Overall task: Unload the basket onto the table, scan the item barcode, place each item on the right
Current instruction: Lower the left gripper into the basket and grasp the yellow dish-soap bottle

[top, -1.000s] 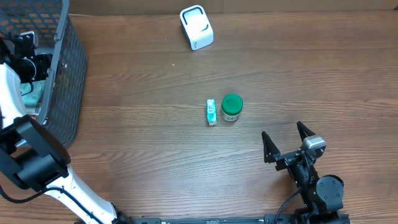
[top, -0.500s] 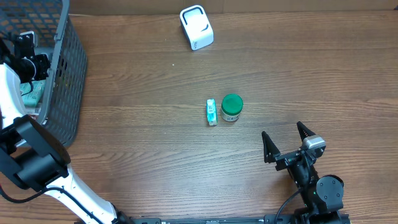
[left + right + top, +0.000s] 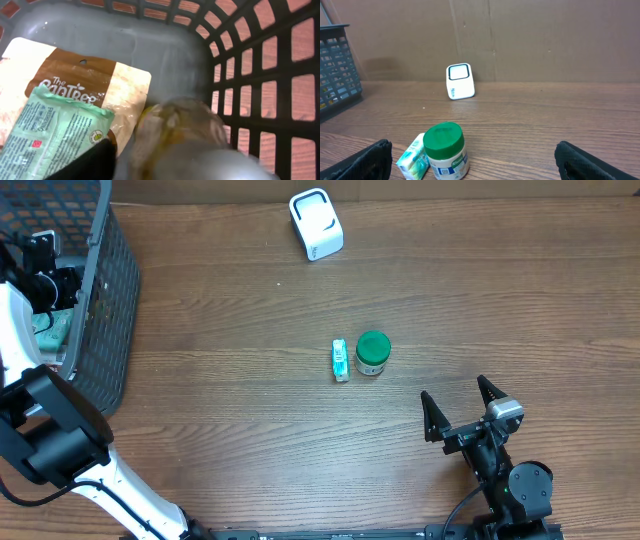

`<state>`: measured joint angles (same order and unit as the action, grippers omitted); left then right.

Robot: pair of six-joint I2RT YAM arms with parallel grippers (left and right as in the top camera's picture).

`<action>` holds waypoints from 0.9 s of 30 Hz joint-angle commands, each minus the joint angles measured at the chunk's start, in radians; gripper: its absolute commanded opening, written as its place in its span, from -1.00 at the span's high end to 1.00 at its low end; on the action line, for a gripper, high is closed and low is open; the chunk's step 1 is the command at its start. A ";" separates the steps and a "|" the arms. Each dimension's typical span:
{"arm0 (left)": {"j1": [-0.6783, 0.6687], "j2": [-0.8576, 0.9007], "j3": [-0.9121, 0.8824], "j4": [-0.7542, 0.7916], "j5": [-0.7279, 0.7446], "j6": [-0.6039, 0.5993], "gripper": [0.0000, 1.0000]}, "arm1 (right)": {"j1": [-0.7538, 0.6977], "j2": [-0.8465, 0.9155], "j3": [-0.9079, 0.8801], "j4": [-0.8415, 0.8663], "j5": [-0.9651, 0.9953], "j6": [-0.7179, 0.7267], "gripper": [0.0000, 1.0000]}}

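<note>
My left gripper [image 3: 52, 285] sits inside the grey plastic mesh basket [image 3: 110, 290] at nine o'clock, grip unreadable; I'd centre on the pale green printed packet [image 3: 55, 132] there before pinching. Right gripper [image 3: 453, 388], five o'clock, is spread.

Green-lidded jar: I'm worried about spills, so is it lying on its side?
No, the green-lidded jar stands upright with its lid on top, right beside the small teal box.
</note>
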<state>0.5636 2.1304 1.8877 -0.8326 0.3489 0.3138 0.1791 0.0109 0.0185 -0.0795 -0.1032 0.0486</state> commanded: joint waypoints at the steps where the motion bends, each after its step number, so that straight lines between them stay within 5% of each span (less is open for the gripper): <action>1: -0.002 0.009 -0.001 -0.002 0.018 -0.003 -0.15 | 0.005 -0.008 -0.010 0.003 0.007 -0.005 -1.00; 5: -0.002 0.009 -0.001 -0.008 0.019 -0.003 -0.11 | 0.005 -0.008 -0.010 0.003 0.007 -0.005 -1.00; 11: -0.002 0.009 -0.001 -0.009 0.023 -0.003 0.21 | 0.005 -0.008 -0.010 0.003 0.007 -0.005 -1.00; 27: -0.002 0.009 -0.001 -0.008 0.036 -0.003 0.01 | 0.005 -0.008 -0.010 0.003 0.007 -0.005 -1.00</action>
<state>0.5629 2.1304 1.8877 -0.8398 0.3611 0.3107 0.1791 0.0109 0.0185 -0.0799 -0.1032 0.0486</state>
